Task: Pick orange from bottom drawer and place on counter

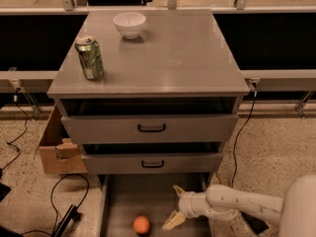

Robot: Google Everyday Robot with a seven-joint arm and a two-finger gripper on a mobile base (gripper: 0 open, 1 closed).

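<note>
Gripper [173, 207]: spread open, empty, just right of orange [141, 224] in bottom drawer [129, 194], not touching; opening turned leftward toward orange, lower finger level with it.

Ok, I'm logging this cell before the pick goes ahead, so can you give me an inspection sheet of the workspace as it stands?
Surface: the counter holds a green soda can at its left and a white bowl at the back.
Job's things: the orange lies in the open bottom drawer, not yet on the counter.
Clutter: cardboard box on the floor, left of the cabinet.
Grippers: the gripper is open, low in the bottom drawer, right of the orange and apart from it.
Cables: black cable on the floor at left; another cable hangs at right.
Surroundings: speckled floor.
</note>
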